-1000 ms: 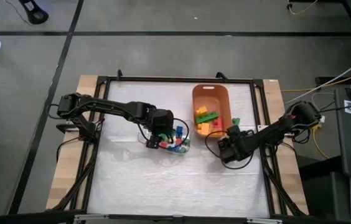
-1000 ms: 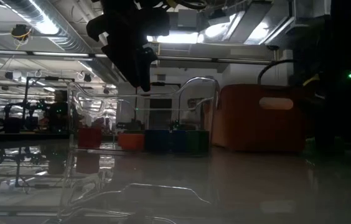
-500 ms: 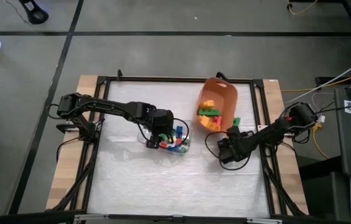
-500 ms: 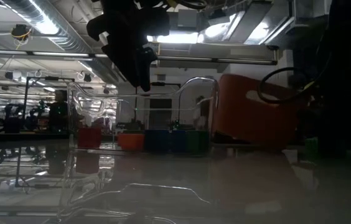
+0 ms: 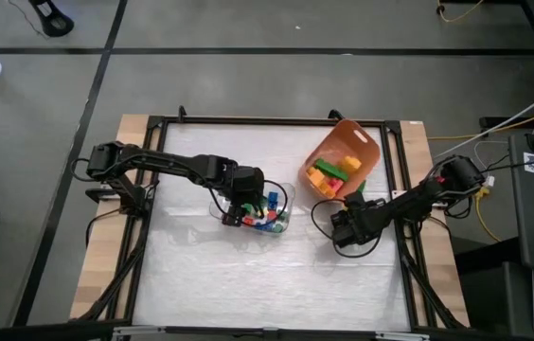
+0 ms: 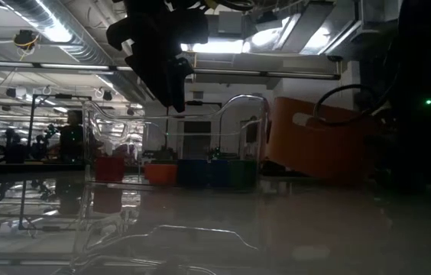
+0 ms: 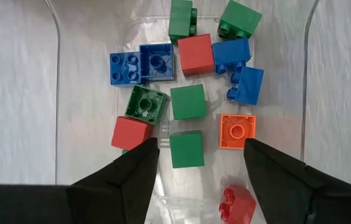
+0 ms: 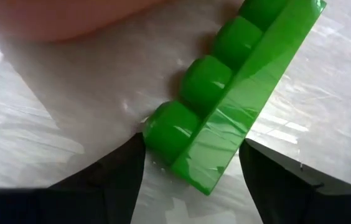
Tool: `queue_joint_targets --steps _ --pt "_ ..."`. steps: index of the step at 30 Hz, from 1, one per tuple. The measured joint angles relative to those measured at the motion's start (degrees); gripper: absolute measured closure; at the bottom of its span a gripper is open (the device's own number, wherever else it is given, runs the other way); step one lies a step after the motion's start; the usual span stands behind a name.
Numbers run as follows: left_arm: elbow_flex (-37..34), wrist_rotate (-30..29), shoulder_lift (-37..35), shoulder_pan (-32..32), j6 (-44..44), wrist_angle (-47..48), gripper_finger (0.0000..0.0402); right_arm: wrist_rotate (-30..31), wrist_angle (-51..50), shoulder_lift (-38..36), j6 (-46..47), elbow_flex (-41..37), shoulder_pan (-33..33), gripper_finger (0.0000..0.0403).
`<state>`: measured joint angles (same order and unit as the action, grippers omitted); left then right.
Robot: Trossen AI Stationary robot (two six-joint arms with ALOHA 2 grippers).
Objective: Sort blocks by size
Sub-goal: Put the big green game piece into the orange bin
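Observation:
Several small red, green, blue and orange blocks (image 7: pixel 188 102) lie in the clear tray (image 5: pixel 281 194). My left gripper (image 5: pixel 248 204) hovers open just above them (image 7: pixel 200 155). The orange bin (image 5: pixel 343 156) stands turned and tipped, with larger yellow, green and red bricks (image 5: pixel 329 175) inside. A long green brick (image 8: pixel 231 93) lies on its side on the table beside the bin's near wall. My right gripper (image 5: pixel 350 216) is open, and the brick's near end (image 8: pixel 182 149) lies between its fingers. My right gripper comes in low and steeply tilted down from the table's near right, its fingers along the long green brick's near end (image 8: pixel 163 127). The brick lies on the table. I cannot tell whether either finger touches it.
The black frame rail (image 5: pixel 395 189) runs close behind my right arm. White table surface (image 5: pixel 248 275) lies open toward the near edge. The tipped bin (image 6: pixel 322 149) shows slanted in the low view, to the right of the tray (image 6: pixel 177 145).
The orange bin has tipped up on one side and turned about, so its far end now points toward the table's far right corner. The bricks inside have slid together. My right gripper has shifted slightly down and toward the table's near edge.

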<state>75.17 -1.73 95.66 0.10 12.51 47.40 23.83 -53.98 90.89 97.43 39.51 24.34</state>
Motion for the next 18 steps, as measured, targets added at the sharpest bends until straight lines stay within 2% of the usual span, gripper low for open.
queue_joint_targets --steps 6,11,18 --pt "0.00 0.00 0.00 0.00 0.07 -0.04 0.0176 -2.42 -1.00 -0.39 -0.37 1.05 -0.02 0.0162" --pt "0.00 0.00 0.00 0.00 0.08 -0.04 0.0176 -5.19 -1.88 -0.37 -3.59 2.31 0.07 0.0222" --pt "-0.01 0.01 0.00 0.00 0.07 -0.04 0.0176 -5.66 -1.86 -0.37 -3.87 2.34 0.07 0.0305"
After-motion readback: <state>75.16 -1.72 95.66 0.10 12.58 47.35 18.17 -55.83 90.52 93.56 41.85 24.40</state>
